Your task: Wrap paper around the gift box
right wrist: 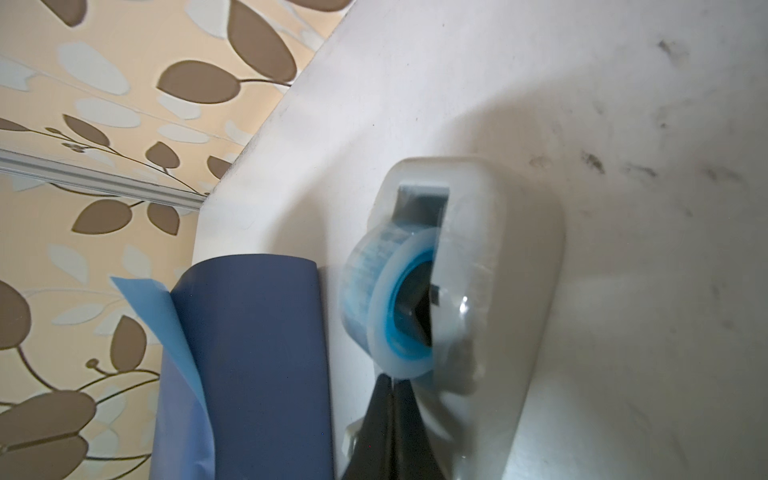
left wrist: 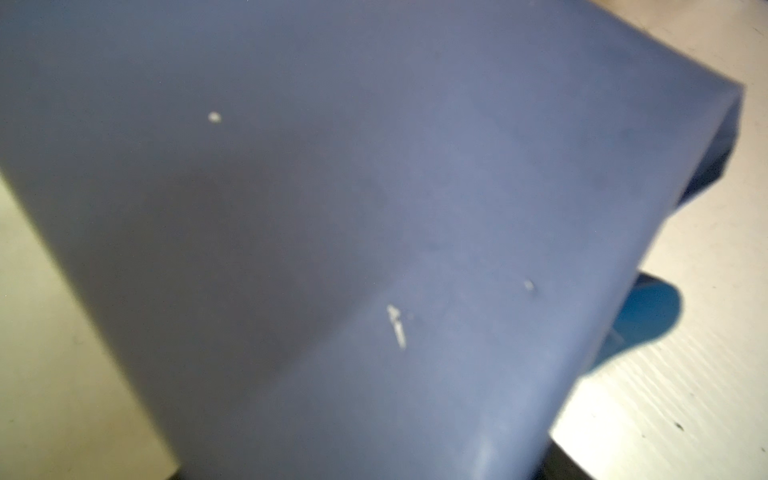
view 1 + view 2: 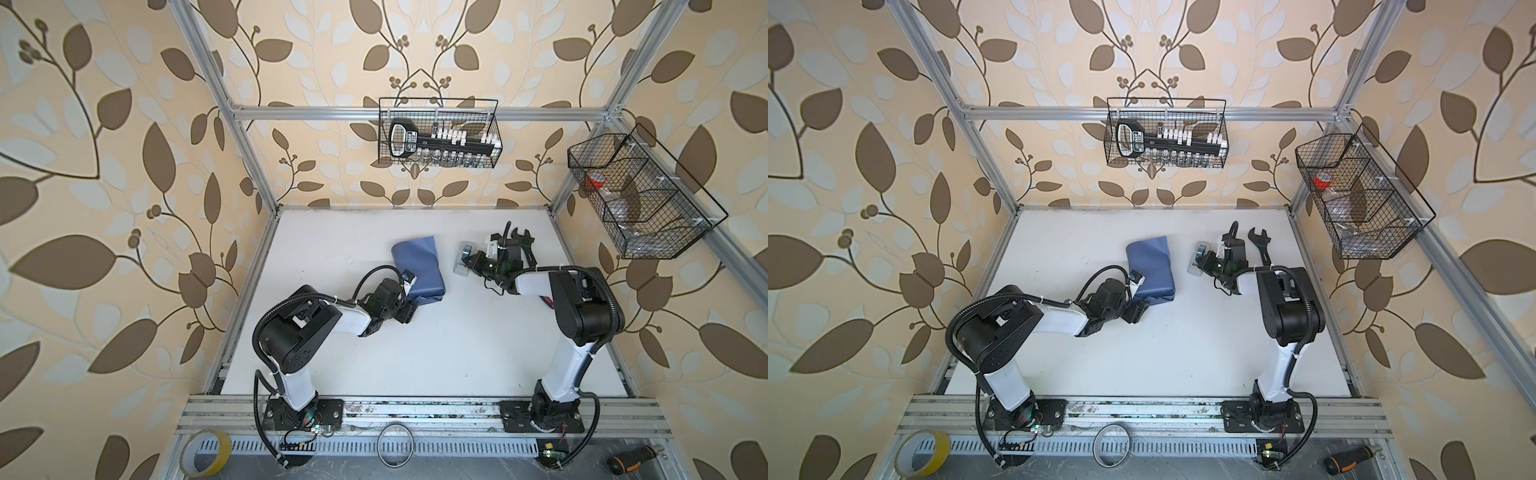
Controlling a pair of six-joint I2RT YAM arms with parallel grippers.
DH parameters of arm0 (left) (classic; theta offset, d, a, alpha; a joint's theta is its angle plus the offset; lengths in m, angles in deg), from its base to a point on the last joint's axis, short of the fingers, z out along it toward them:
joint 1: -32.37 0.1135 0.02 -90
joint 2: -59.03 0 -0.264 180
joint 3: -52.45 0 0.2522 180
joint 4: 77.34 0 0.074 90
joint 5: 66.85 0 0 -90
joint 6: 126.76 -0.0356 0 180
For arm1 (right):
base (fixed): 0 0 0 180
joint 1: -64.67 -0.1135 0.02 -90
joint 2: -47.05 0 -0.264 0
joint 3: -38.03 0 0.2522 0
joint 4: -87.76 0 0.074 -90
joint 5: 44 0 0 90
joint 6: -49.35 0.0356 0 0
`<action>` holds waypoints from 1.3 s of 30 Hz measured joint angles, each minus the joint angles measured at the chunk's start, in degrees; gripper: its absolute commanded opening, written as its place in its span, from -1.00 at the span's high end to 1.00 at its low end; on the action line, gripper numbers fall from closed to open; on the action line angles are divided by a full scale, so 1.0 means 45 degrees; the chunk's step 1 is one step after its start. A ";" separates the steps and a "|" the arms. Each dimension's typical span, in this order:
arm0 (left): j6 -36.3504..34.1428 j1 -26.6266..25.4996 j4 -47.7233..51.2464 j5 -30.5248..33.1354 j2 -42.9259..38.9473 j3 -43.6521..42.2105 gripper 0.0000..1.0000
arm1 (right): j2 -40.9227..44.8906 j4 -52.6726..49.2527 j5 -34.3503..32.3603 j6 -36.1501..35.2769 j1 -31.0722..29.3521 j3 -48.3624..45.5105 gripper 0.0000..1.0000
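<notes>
While just beside left fingers (image 3: pixel 406 315), the paper (image 3: pixel 419 266)

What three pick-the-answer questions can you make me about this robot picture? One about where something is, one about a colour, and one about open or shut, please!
1. In both top views, on which side of the paper does the tape dispenser sit?
A. left
B. right
C. on top of it

2. What colour is the paper's outer face?
A. red
B. yellow
C. slate-blue

3. How is the right tool?
A. shut
B. wide open
C. out of view

Answers:
1 B: the dispenser lies to the right of the blue bundle.
2 C: slate-blue fills the left wrist view.
3 A: in the right wrist view its fingers meet at the tape roll.
</notes>
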 measured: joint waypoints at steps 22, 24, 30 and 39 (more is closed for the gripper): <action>0.0005 0.0078 0.0005 0.0000 0.0000 0.0000 -0.47 | 0.0005 0.1311 0.1073 0.1885 0.0121 -0.0510 1.00; 0.0005 0.0083 0.0005 0.0000 0.0000 0.0000 -0.47 | 0.0010 0.1593 0.1214 0.2118 0.0121 -0.0675 1.00; 0.0010 0.0083 0.0005 0.0000 0.0000 0.0000 -0.47 | 0.0029 0.2210 0.1506 0.2623 0.0121 -0.1030 1.00; 0.0010 0.0083 0.0010 0.0000 0.0000 0.0000 -0.47 | 0.0209 0.2618 0.1744 0.2997 0.0141 -0.1413 1.00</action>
